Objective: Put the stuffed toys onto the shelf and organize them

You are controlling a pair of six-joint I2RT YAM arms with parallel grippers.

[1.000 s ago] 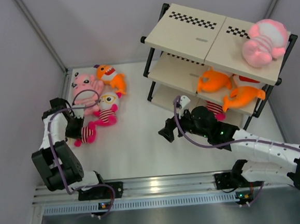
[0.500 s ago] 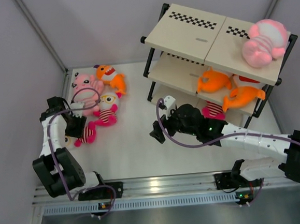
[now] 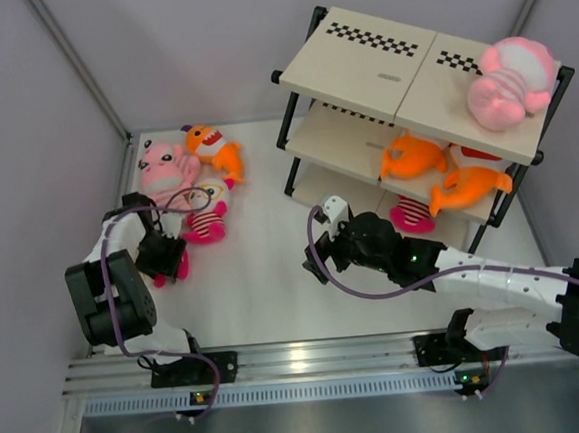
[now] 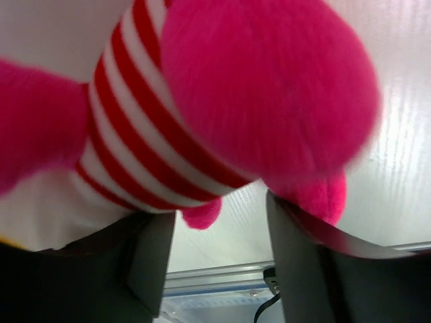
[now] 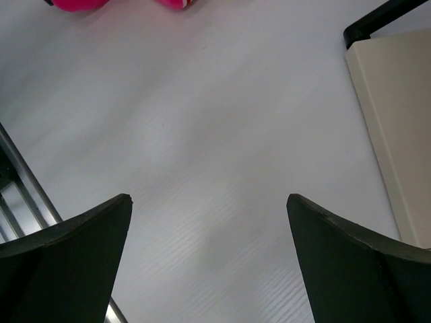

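One small magenta plush with red-white stripes [image 4: 269, 87] lies on the white tabletop [image 3: 264, 279] at the tips of the left gripper [image 4: 217, 222], whose jaws are closing on it, well apart from the black-framed beige shelf [image 3: 367, 55]; the right gripper [image 5: 209, 199] gapes empty.

Bright, even, diffuse light from overhead, with no hard shadows. Soft shade under the shelf [image 3: 358, 61] boards. Glare patch on the metal rail [image 3: 299, 357].

Left wrist view: magenta plush [image 4: 269, 87] just above the left fingers [image 4: 151, 259] is out of focus with smeared edges. The fingers are near-black.

Right wrist view: sharp, with a pale sheen on the table [image 5: 202, 168] between the 2 dark right fingers [image 5: 74, 256].
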